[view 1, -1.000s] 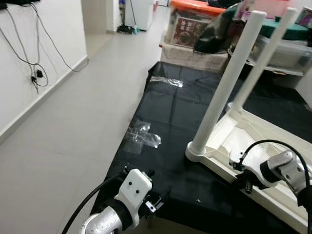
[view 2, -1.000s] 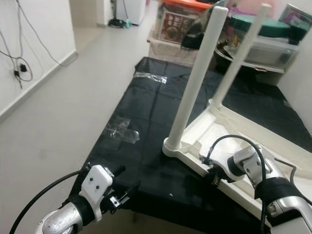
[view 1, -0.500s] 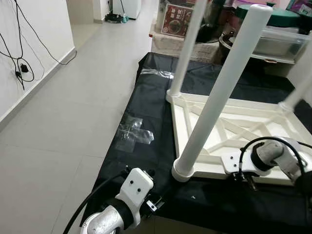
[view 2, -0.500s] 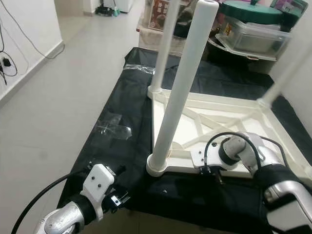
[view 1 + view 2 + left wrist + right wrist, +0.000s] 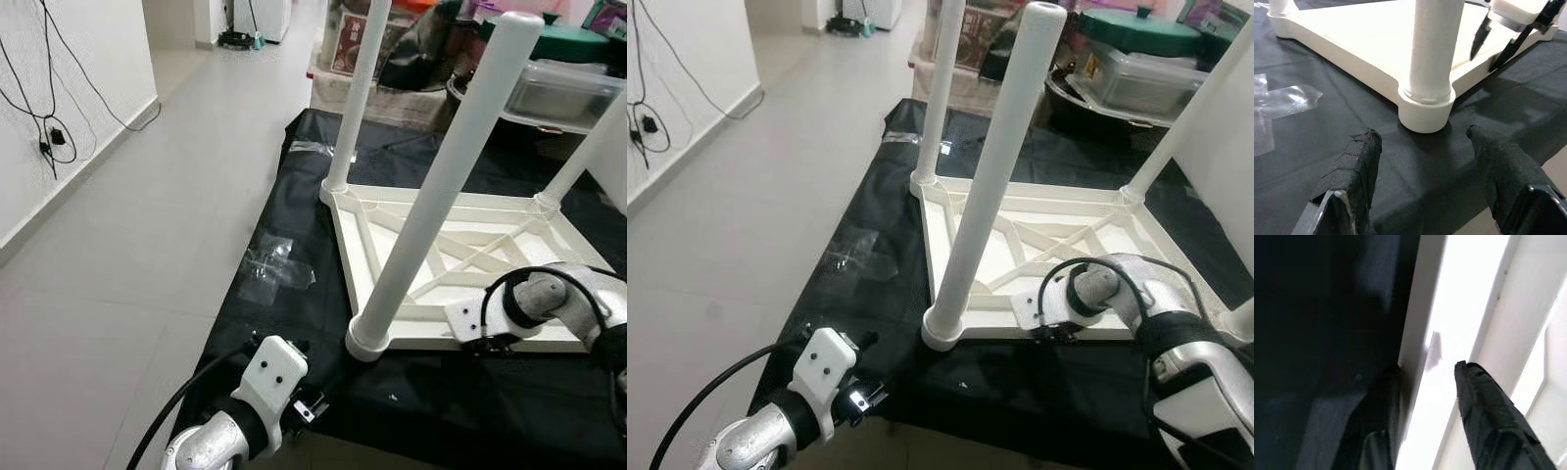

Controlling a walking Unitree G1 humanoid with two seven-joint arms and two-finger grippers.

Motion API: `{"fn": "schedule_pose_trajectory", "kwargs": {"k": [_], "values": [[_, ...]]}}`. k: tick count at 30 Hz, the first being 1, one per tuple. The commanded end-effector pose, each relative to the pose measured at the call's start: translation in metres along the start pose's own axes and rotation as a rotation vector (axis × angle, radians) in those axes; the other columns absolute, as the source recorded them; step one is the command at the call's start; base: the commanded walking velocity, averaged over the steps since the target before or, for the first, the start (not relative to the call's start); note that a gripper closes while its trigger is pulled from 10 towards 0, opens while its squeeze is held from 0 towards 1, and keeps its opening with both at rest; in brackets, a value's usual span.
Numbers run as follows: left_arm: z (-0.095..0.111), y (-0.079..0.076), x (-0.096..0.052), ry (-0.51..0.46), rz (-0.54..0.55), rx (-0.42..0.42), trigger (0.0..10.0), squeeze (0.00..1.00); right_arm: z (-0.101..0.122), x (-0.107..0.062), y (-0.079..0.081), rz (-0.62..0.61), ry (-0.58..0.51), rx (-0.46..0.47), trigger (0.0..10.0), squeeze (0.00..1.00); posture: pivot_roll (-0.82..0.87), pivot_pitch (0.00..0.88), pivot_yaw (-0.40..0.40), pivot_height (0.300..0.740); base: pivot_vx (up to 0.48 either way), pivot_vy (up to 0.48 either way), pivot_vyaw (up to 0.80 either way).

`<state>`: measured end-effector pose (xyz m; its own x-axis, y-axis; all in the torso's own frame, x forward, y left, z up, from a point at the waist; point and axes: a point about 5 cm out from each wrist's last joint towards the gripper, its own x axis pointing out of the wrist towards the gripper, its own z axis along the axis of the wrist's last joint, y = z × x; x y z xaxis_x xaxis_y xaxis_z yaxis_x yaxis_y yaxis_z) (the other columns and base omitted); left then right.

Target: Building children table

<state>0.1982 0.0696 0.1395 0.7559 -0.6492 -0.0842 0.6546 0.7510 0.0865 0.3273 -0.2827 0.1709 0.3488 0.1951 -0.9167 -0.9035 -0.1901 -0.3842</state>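
Left gripper (image 5: 1422,147) hovers low at the near edge of the black sheet (image 5: 304,245), jaws spread and empty, aimed at the base of the nearest leg (image 5: 436,196). Right gripper (image 5: 1425,377) is at the near rail of the upturned children's tabletop (image 5: 460,250), its jaws straddling that rim, one finger (image 5: 1488,426) inside the frame and one outside (contact not confirmed).

Assessment: repositioning or steadying the frame appears to be the step in hand. Recommend closing the right jaws squarely on the rail before any pull, moving slowly, and bracing the near leg collar with the left gripper; the tall legs could tip the frame. Storage boxes (image 5: 578,83) lie beyond.
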Motion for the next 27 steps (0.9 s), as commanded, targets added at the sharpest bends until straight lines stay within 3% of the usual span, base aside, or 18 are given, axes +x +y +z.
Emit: {"fn": "schedule_pose_trajectory", "kwargs": {"k": [1,5,9,11,14,15,16,19,20,22,25,27], "values": [[-0.002,-0.001,0.002,0.002,-0.003,-0.019,10.0,0.0,-0.011,-0.013,0.004,0.004,-0.004,0.05,10.0,0.0,0.1,0.064,-0.157,0.74,0.0,0.0,0.0],[-0.005,0.001,0.005,0.006,0.0,-0.021,10.0,0.0,-0.018,-0.024,0.009,-0.024,-0.046,0.111,10.0,0.0,0.1,0.044,-0.154,0.74,0.0,0.0,0.0],[-0.011,0.006,0.011,0.011,0.003,-0.022,10.0,0.0,-0.017,-0.039,0.026,0.004,-0.27,0.37,10.0,0.0,0.1,0.0,-0.142,0.74,0.0,0.0,0.0],[-0.013,0.008,0.013,0.012,0.006,-0.021,10.0,0.0,-0.011,-0.039,0.033,0.02,-0.374,0.444,10.0,0.0,0.09,0.0,-0.133,0.74,0.0,0.0,0.0],[-0.013,0.009,0.014,0.012,0.007,-0.02,10.0,0.0,-0.009,-0.038,0.036,0.027,-0.416,0.471,10.0,0.0,0.09,0.0,-0.133,0.74,0.0,0.0,0.0],[-0.015,0.012,0.016,0.014,0.016,-0.024,10.0,0.0,-0.001,-0.035,0.041,0.004,-0.529,0.552,10.0,0.0,0.09,0.0,-0.122,0.74,0.0,0.0,0.0],[-0.015,0.012,0.016,0.014,0.016,-0.024,10.0,0.0,-0.001,-0.035,0.041,0.004,-0.529,0.552,10.0,0.0,0.09,0.0,-0.122,0.74,0.0,0.0,0.0],[-0.021,0.023,0.022,0.024,0.055,-0.021,10.0,0.0,0.025,-0.018,0.052,-0.165,-0.845,0.794,10.0,0.0,0.09,0.0,-0.1,0.74,0.0,0.0,0.0],[-0.021,0.023,0.022,0.024,0.055,-0.021,10.0,0.0,0.025,-0.018,0.052,-0.165,-0.845,0.794,10.0,0.0,0.09,0.0,-0.1,0.74,0.0,0.0,0.0],[-0.023,0.029,0.026,0.025,0.072,-0.006,10.0,0.0,0.046,-0.011,0.061,-0.212,-0.972,0.872,10.0,0.0,0.1,0.0,-0.087,0.74,0.0,0.0,0.0],[-0.024,0.033,0.027,0.025,0.077,0.0,10.0,0.0,0.057,-0.008,0.065,-0.229,-1.016,0.893,10.0,0.0,0.1,0.0,-0.083,0.74,0.0,0.0,0.0],[-0.026,0.038,0.029,0.024,0.087,0.003,10.0,0.0,0.077,-0.008,0.072,-0.237,-1.096,0.916,10.0,0.0,0.09,0.0,-0.074,0.74,0.0,0.0,0.0]]}}
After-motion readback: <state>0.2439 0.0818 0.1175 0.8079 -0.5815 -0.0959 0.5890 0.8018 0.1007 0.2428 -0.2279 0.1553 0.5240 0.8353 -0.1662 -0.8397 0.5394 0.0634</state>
